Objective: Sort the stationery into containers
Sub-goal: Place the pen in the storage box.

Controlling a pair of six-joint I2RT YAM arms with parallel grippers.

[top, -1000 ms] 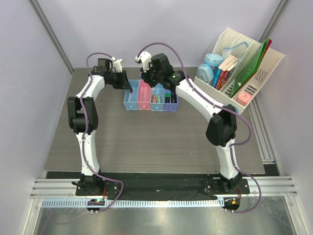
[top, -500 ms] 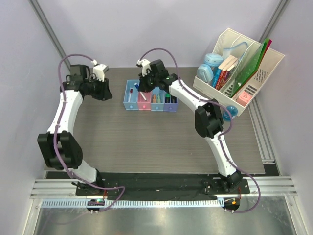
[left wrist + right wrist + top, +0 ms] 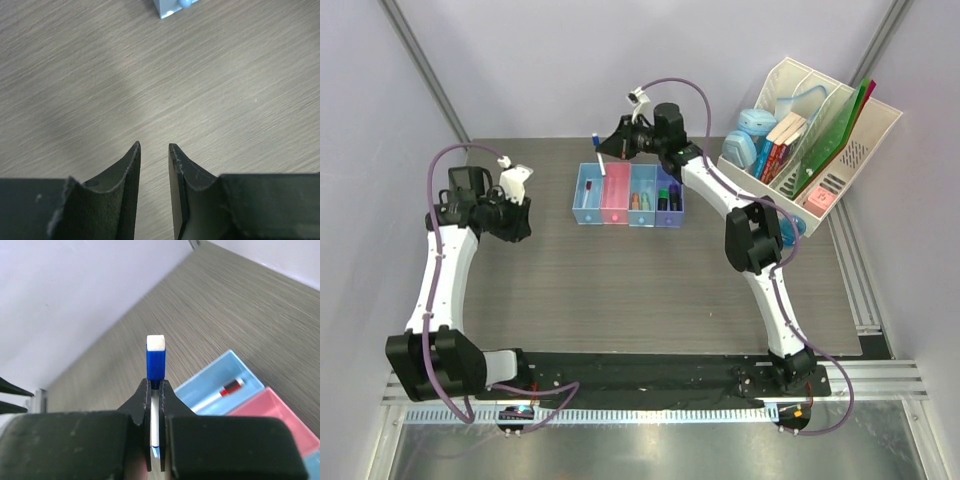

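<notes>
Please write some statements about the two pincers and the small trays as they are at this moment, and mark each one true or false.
1. The right pincer is shut on a thin white marker with a blue cap. True.
2. The left pincer holds a green highlighter. False: nothing is between its fingers, which stand slightly apart over the bare table.
3. A marker with a red cap lies in a light blue tray. True.
4. The pink tray stands alone, apart from the other trays. False: it is joined into the row, with a light blue tray on each side.
</notes>
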